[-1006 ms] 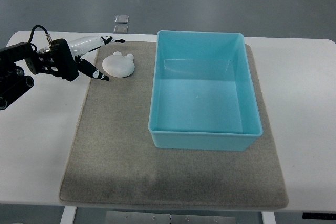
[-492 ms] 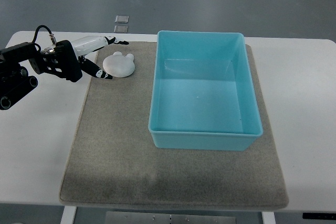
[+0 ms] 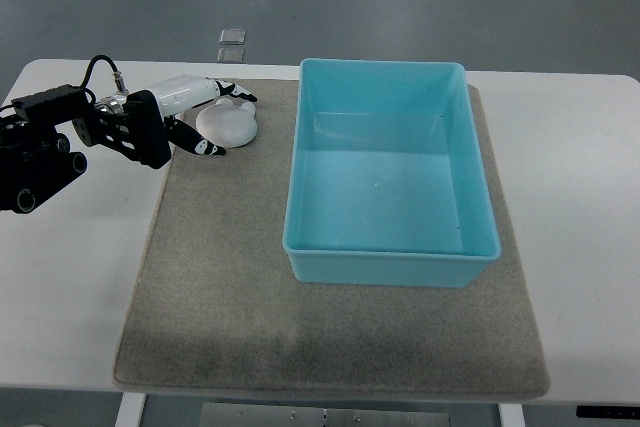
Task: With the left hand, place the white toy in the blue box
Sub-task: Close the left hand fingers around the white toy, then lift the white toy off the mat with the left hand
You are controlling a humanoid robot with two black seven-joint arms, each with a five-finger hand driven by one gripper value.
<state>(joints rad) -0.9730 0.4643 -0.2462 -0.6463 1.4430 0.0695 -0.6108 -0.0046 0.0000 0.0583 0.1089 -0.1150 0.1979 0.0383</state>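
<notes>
Though spread open, left hand (image 3: 205, 117) fingers (image 3: 232, 93) partly hiding white toy (image 3: 230, 127).

left hand (image 3: 195, 112) | fingers (image 3: 212, 148) spread | arm from left edge

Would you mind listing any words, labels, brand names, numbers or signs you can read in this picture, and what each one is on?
None can be read.
The blue box, white toy, grey mat and table carry no visible print.
The left hand shows only black-and-white fingertip markings, no lettering.
Two small square plates on the floor beyond the table are too small to read.
</notes>
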